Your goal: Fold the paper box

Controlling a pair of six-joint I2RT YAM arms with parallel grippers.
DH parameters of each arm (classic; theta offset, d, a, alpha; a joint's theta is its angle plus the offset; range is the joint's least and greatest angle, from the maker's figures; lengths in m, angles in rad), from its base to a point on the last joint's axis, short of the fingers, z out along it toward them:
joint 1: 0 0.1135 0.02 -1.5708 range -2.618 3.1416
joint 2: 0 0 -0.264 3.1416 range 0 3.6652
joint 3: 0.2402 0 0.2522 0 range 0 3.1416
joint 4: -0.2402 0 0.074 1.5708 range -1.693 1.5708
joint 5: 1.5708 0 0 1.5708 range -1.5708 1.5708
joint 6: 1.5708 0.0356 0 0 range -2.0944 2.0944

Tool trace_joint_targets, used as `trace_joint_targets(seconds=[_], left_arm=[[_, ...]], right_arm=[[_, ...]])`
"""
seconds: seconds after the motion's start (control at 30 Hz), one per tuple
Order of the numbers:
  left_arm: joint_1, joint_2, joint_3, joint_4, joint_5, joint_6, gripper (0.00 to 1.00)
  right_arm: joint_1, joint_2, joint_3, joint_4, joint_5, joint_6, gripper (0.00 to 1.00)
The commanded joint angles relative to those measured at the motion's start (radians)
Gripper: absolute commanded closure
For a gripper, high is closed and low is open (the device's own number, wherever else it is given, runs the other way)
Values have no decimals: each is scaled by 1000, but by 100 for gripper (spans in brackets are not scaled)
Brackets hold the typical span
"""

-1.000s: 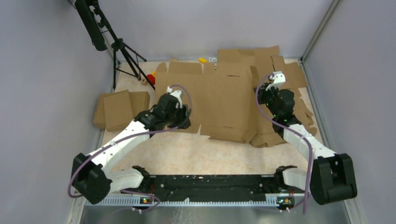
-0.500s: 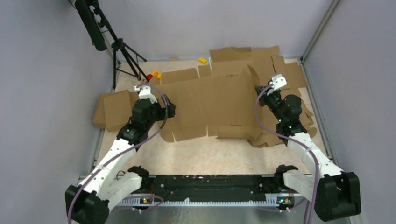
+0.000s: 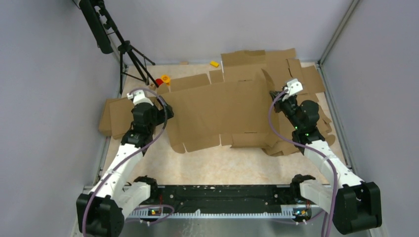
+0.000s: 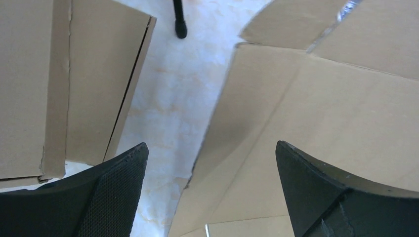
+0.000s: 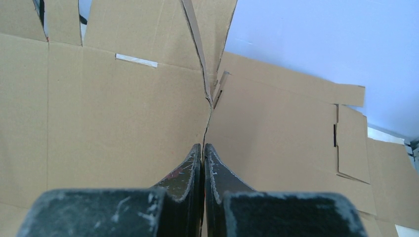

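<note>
The paper box (image 3: 217, 111) lies spread out as one wide brown creased sheet across the middle of the table. My left gripper (image 3: 165, 112) hovers at the sheet's left edge, apart from it. In the left wrist view this gripper (image 4: 210, 145) stands wide open, with bare table and the paper box edge (image 4: 321, 123) below and nothing between its fingers. My right gripper (image 3: 273, 95) is at the sheet's right end. In the right wrist view it (image 5: 203, 146) is shut, pinching a thin raised edge of the paper box (image 5: 108, 123).
A pile of brown slotted sheets (image 3: 296, 69) lies behind and under the right arm. Smaller cardboard pieces (image 3: 118, 116) sit at the left, also seen as cardboard pieces (image 4: 74, 89) from the wrist. A black tripod (image 3: 131, 59), red and yellow toys (image 3: 162, 80) and grey walls border the back.
My left gripper opened, let go of the box and swung left and back. The box's left part shifted a little to the front and left. The right gripper stayed shut on its edge.
</note>
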Motion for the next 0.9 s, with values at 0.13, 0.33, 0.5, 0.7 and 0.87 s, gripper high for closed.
trace_joint_targets(seconds=[0.13,0.33,0.5,0.7,0.87], left_arm=[[109,68,-80,215,357,-122,2],[131,89,-135,359,546,-125,26],[131,74,-166,497,729,-145,50],[130,33,-131,444,799,-137,73],[130,-33,-112,432,809,-160,78]], right_arm=[[6,8,3,53,-32,3,100],[7,17,8,57,-48,22,100],[7,20,7,58,-52,42,100],[7,17,-6,95,-56,78,100],[8,35,-6,128,-75,129,100]])
